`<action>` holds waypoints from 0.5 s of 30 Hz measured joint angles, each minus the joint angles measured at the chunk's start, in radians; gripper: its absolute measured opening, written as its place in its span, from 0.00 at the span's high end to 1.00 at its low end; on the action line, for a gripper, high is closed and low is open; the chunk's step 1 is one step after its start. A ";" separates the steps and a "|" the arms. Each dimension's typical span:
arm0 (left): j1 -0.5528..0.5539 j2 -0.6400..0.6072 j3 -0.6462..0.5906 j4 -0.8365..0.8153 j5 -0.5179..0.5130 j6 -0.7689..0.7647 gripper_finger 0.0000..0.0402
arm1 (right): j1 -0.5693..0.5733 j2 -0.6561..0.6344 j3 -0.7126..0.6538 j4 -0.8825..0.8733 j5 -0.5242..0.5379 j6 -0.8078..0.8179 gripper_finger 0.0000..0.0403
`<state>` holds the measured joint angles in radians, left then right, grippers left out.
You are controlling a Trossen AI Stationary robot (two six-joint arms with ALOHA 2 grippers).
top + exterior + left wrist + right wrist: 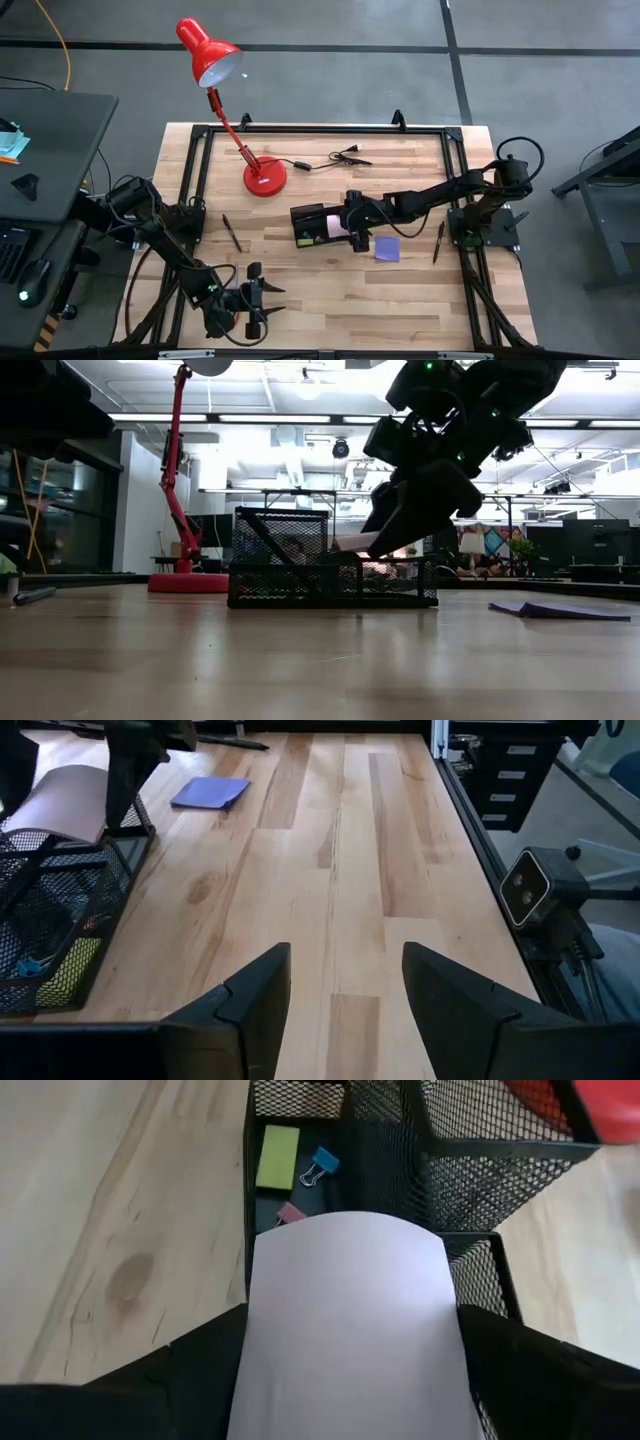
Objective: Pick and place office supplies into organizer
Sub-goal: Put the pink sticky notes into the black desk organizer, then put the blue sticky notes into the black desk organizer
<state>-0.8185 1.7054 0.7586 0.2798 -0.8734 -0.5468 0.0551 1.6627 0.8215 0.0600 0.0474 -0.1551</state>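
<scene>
Table: pale wooden plank top (320, 290) framed by black rails.
Red desk lamp: round base (265, 178) at about 11 o'clock from the table's middle, shade leaning past the far edge.
Left arm: at 7 o'clock near the front edge; left gripper (262, 300) hangs over bare wood, fingers partly open, nothing between them.
Right arm: reaches in from 3 o'clock; right gripper (356, 232) sits over the organizer's right end.
Organizer: black wire-mesh desk tray (318, 225) near the table's middle; a yellow pad and a blue binder clip (320, 1164) lie inside.
Pale pink sticky-note pad: square sheet (350, 1320) between the right gripper's fingers, over the tray's mesh wall; whether it is still pinched I cannot tell.
Purple sticky-note pad: flat on the wood (387, 248), just beside the tray at 4 o'clock.
Thin black pens: one (232, 232) at 9 o'clock of the tray, one (438, 242) at 3 o'clock.
</scene>
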 joint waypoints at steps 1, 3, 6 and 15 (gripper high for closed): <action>0.000 0.000 0.000 0.000 0.000 0.000 0.54 | 0.000 0.000 0.000 -0.007 0.000 0.000 0.16; 0.000 0.000 0.000 0.000 0.003 0.000 0.54 | -0.003 0.000 0.000 -0.024 0.013 0.001 0.11; 0.000 0.000 0.000 0.000 0.003 0.000 0.54 | -0.003 0.000 0.000 -0.026 0.072 -0.003 0.03; 0.000 0.000 0.000 0.000 0.003 0.001 0.54 | -0.007 -0.006 0.000 -0.038 0.121 -0.005 0.04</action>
<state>-0.8185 1.7054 0.7586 0.2797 -0.8709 -0.5457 0.0481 1.6564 0.8215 0.0225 0.1682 -0.1603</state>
